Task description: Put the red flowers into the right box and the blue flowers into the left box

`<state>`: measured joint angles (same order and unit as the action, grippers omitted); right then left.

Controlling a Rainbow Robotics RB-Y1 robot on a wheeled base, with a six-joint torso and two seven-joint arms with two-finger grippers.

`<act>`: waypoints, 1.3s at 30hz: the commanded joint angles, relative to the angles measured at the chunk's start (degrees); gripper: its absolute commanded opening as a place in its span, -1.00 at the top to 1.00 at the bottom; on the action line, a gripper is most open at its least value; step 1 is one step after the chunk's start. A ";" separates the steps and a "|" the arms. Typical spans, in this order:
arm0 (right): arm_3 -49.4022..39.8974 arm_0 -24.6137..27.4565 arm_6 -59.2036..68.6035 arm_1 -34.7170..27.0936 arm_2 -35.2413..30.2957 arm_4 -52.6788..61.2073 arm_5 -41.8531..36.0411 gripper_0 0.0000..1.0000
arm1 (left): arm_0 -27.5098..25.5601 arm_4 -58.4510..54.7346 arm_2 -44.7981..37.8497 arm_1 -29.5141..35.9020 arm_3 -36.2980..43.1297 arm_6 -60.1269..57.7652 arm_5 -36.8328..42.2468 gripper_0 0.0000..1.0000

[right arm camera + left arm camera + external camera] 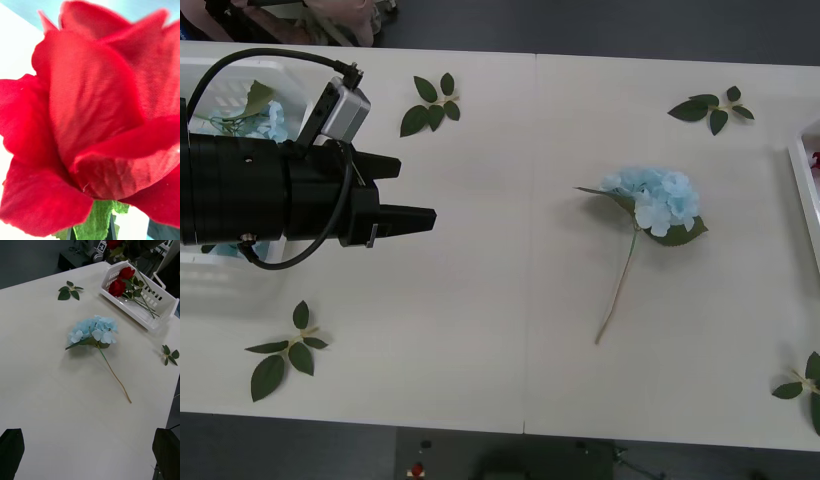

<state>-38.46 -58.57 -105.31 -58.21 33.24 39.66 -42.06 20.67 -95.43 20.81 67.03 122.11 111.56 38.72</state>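
Observation:
One blue flower (655, 200) lies on the white table right of centre, its stem pointing toward the front edge; the left wrist view shows this blue flower (94, 332) ahead. My left gripper (416, 190) hovers open over the table's left part, beside the left box (205, 70), which holds more blue flowers (270, 122). A red flower (93, 112) sits right before the right wrist camera, its green base between the fingers of my right gripper (92, 232), which is shut on it. That bloom (113, 243) hangs above the right box (165, 311), where two red flowers (122, 281) lie.
Loose green leaf sprigs lie at the back left (430, 105), back right (710, 108), front left (285, 350) and front right corner (805, 385). A narrow edge of the right box (805, 190) shows at the table's right side.

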 commanded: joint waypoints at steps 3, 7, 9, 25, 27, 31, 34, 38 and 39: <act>6.38 3.46 1.69 -4.11 3.24 -0.11 12.88 1.00 | 1.47 -0.19 -0.77 -0.06 0.77 2.17 -0.31 -1.00; 9.64 6.10 2.48 -5.34 6.93 2.26 19.64 1.00 | 1.47 -0.19 -0.77 -0.06 0.77 2.17 -0.31 -1.00; 10.95 7.24 3.00 -5.78 9.74 4.72 21.14 1.00 | 1.47 -0.19 -0.77 -0.06 0.77 2.17 -0.31 -1.00; 8.05 9.53 3.27 -6.48 15.37 14.22 21.66 -0.47 | 1.47 -0.19 -0.77 -0.06 0.77 2.17 -0.31 -1.00; 3.84 10.50 2.74 -7.80 15.28 17.29 19.38 -0.49 | 1.47 -0.19 -0.77 -0.06 0.77 2.17 -0.31 -1.00; -12.16 13.48 2.83 -14.04 13.26 27.49 9.01 -0.51 | 1.47 -0.19 -0.77 -0.06 0.77 2.17 -0.31 -1.00; -28.42 19.55 5.38 -19.66 4.82 36.45 -2.24 -0.51 | 1.47 -0.19 -0.77 -0.06 0.77 2.17 -0.31 -1.00; -44.77 30.53 13.29 -22.83 -6.87 42.87 -10.15 -0.54 | 1.47 -0.19 -0.77 -0.06 0.77 2.17 -0.31 -1.00; -48.20 33.52 15.31 -23.09 -9.77 43.57 -11.12 -0.54 | 1.47 -0.19 -0.77 -0.06 0.77 2.17 -0.31 -1.00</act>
<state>-81.54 -30.74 -98.57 -78.60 30.27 81.68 -51.99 20.68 -95.43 20.81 67.03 122.10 111.56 38.72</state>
